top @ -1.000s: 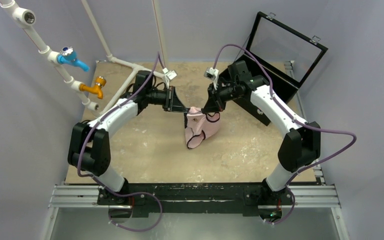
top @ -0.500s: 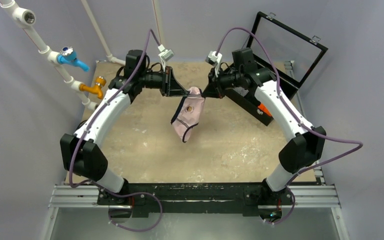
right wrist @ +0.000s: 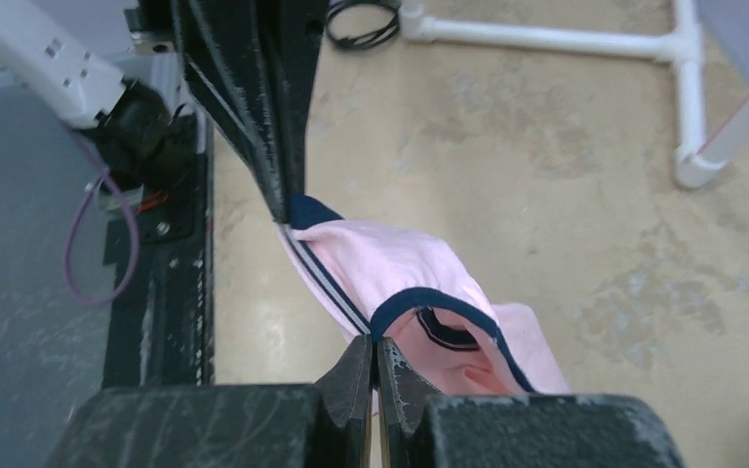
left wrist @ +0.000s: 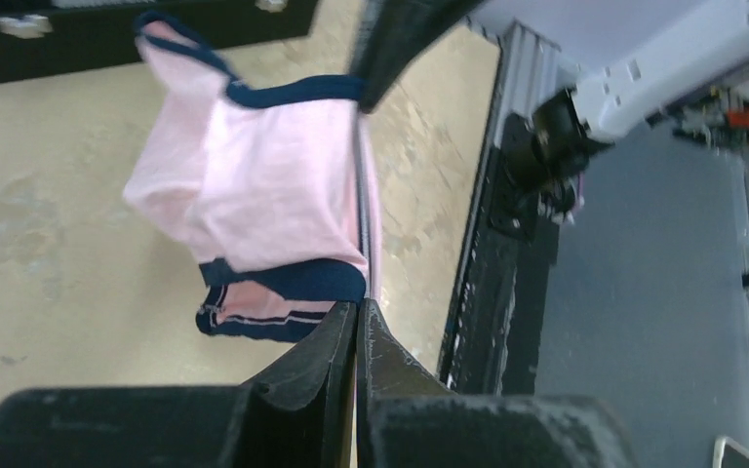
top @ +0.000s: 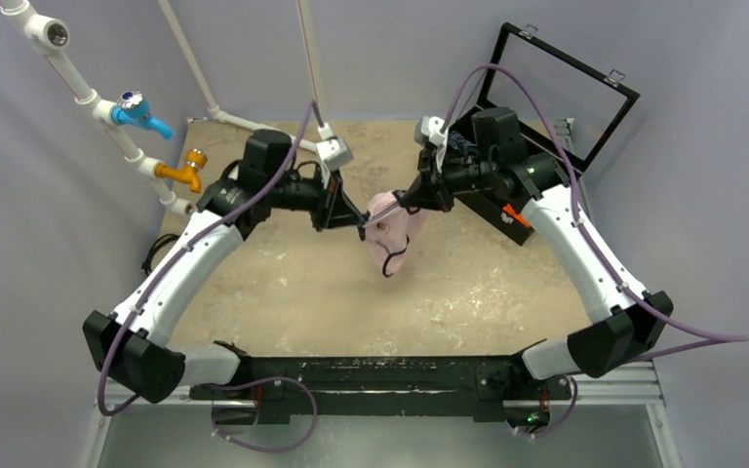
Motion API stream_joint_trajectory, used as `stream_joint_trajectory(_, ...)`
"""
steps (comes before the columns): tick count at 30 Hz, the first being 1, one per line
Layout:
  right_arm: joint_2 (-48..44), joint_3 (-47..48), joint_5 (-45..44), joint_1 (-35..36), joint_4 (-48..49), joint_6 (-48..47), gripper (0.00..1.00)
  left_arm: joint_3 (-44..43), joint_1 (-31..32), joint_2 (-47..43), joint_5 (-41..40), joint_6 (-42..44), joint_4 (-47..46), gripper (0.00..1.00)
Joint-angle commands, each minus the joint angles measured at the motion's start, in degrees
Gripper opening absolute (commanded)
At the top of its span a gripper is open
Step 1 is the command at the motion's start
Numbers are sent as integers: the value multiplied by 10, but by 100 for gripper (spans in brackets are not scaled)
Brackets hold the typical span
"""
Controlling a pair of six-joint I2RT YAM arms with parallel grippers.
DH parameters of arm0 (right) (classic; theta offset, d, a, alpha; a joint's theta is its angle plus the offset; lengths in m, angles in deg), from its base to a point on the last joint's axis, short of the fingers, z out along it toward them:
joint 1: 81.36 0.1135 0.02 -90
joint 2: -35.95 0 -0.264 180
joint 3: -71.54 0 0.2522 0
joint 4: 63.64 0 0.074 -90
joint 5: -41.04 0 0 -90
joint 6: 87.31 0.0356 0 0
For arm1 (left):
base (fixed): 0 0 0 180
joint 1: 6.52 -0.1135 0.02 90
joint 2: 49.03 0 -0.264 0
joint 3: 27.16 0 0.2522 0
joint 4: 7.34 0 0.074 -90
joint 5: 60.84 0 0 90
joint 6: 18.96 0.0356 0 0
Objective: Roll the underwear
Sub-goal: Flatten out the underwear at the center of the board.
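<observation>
The pale pink underwear [top: 391,226] with navy trim hangs in the air above the table's middle, held between both grippers. My left gripper [top: 360,222] is shut on its left edge; my right gripper [top: 402,205] is shut on its right edge. In the left wrist view the underwear [left wrist: 254,175] hangs from my closed left gripper [left wrist: 358,304], with the right fingers [left wrist: 400,39] above. In the right wrist view my right gripper [right wrist: 374,341] pinches the navy trim of the underwear [right wrist: 400,268], and the left fingers [right wrist: 263,127] hold the far edge.
A black case [top: 532,93] with an open lid stands at the back right. White pipes with a blue tap [top: 139,112] and an orange tap [top: 183,171] run along the back left. A black rail [top: 380,375] borders the table's near edge.
Both arms have risen with the underwear. The garment now hangs shorter and more bunched between the grippers.
</observation>
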Motion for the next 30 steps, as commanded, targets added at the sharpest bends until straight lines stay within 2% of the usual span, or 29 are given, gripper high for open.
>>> stream_joint_trajectory(1,-27,-64,39,9,-87,-97,0,53,71,-46,-36,134,87,0)
stream_joint_trajectory(3,-34,-87,41,18,-125,-131,0,69,82,-51,-29,134,94,0)
stream_joint_trajectory(5,-36,-108,24,23,-117,-125,0,77,83,-52,-45,117,79,0)
stream_joint_trajectory(9,-18,-137,-89,24,39,3,0,64,78,-16,-160,52,2,0)
stream_joint_trajectory(12,49,-108,-174,21,77,39,0,21,57,61,-243,-22,-21,0)
stream_joint_trajectory(13,79,-94,-190,17,82,46,3,6,44,91,-264,-44,-23,0)
stream_joint_trajectory(16,180,-47,-233,12,89,84,28,-46,1,193,-308,-109,-14,0)
stream_joint_trajectory(17,208,-22,-247,12,82,88,41,-67,-9,228,-323,-120,-1,6)
stream_joint_trajectory(18,229,-12,-260,12,80,98,47,-85,-17,260,-333,-125,10,11)
stream_joint_trajectory(21,247,-11,-259,11,83,97,57,-102,-38,306,-330,-132,21,32)
stream_joint_trajectory(24,221,-44,-249,11,93,78,65,-68,-54,280,-314,-117,-2,53)
stream_joint_trajectory(26,203,-66,-247,11,94,61,69,-46,-62,254,-310,-98,-14,58)
stream_joint_trajectory(30,176,-100,-255,11,91,45,73,-25,-74,212,-279,-58,7,61)
